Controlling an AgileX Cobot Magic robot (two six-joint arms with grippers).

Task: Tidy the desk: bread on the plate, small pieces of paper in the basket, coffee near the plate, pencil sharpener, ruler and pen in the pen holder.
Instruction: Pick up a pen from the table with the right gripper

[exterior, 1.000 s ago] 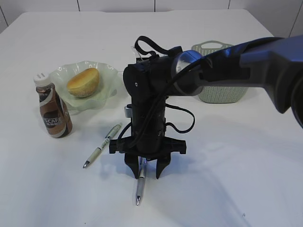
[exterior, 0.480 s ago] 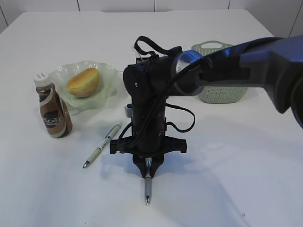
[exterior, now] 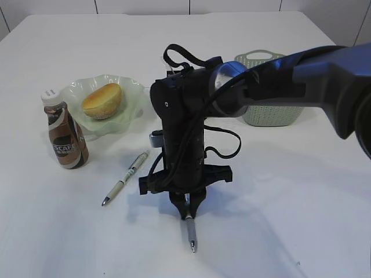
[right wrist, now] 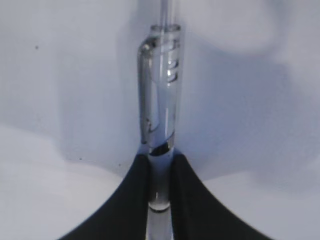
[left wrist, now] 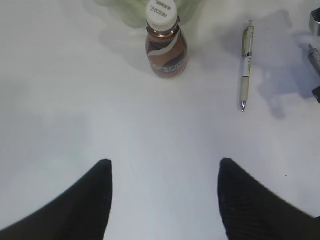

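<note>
My right gripper (exterior: 186, 207) points down at the desk (exterior: 290, 191), shut on a clear silvery pen (exterior: 190, 231) that sticks out toward the front edge. In the right wrist view the pen (right wrist: 160, 115) sits pinched between the black fingers (right wrist: 131, 200). A second, pale pen (exterior: 126, 176) lies loose to the left. The bread (exterior: 102, 100) rests on the green plate (exterior: 130, 92), with the coffee (exterior: 65, 136) upright beside it. The basket (exterior: 272, 113) stands at the back right. My left gripper (left wrist: 165, 167) hangs open over bare desk, facing the coffee (left wrist: 166, 50). The pen holder and ruler are hidden.
The right arm (exterior: 185, 116) blocks the middle of the desk. A small silvery object (exterior: 155, 138) peeks out at its left side. The left wrist view shows the pale pen (left wrist: 245, 75) to the right of the bottle.
The right jaws have closed from open onto the silvery pen. Gripper and pen have shifted a little to the right. The left gripper has not moved.
</note>
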